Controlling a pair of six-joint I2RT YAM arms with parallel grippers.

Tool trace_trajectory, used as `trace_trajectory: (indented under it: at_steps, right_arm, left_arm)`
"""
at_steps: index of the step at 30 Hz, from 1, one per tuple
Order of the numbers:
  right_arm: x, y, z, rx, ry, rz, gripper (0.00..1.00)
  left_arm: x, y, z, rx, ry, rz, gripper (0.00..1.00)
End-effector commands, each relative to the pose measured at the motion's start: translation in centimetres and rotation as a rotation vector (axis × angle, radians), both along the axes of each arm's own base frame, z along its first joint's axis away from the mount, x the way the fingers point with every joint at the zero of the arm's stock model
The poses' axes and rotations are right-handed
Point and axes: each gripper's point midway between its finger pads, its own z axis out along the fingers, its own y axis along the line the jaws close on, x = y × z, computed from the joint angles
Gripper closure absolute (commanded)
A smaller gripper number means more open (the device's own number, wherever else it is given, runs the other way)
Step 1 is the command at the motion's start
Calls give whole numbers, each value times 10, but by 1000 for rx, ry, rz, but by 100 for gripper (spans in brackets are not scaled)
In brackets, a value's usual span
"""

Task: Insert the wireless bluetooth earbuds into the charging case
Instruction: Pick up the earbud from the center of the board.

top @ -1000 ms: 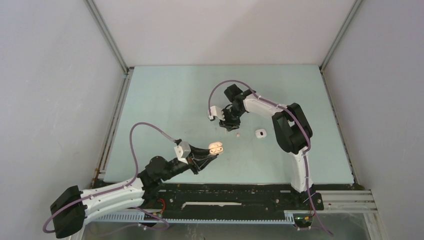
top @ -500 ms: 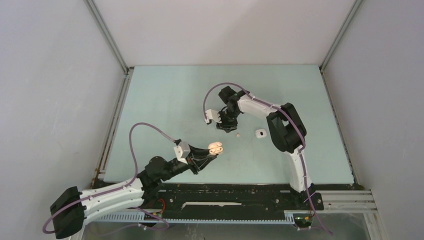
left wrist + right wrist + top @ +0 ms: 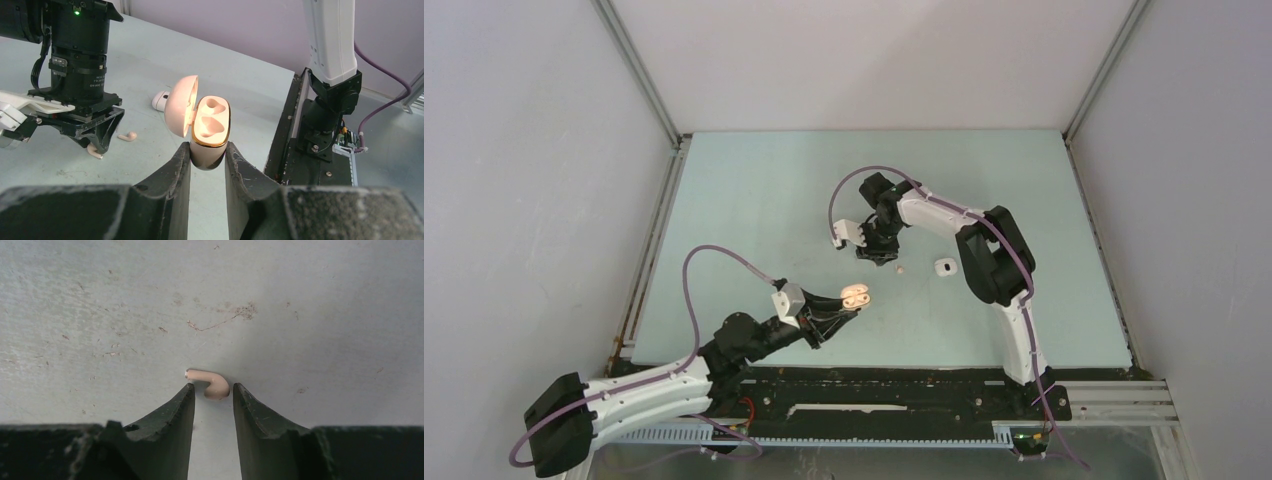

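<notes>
tan plastic charging case [image 3: 212, 125], lid open, both sockets empty, pinched in left gripper [image 3: 207, 151]; tan rounded plastic earbud [image 3: 216, 387] on pale table [image 3: 300, 315], straddled by narrowly spread right gripper [image 3: 213, 387], not yet lifted; all insertion pending.

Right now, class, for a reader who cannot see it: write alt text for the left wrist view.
The left hand grips an open tan charging case, lid up, both sockets empty. Behind, a tan earbud lies on the table beside the right hand.
</notes>
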Motion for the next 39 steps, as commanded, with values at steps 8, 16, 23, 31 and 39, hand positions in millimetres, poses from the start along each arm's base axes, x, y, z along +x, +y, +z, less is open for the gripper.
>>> trace_trajectory:
  at_steps: [8,16,23,31,39]
  right_arm:
    - [10,-2,-4,-34,-23,-45,79]
    - [0,8,26,69,-13,-100,91]
    - [-9,5,71,165,-59,-180,92]
    - [-1,-17,138,211,-273,-278,92]
    - [-2,-43,220,303,-515,-370,91]
  left_arm:
    - [0,-1,11,-31,-30,3,100]
    - [1,-2,12,-32,-33,2,100]
    - [2,-3,10,-28,-30,3,100]
    - [15,-4,-4,-1,11,63,100]
    - [39,-17,-14,38,43,142,100]
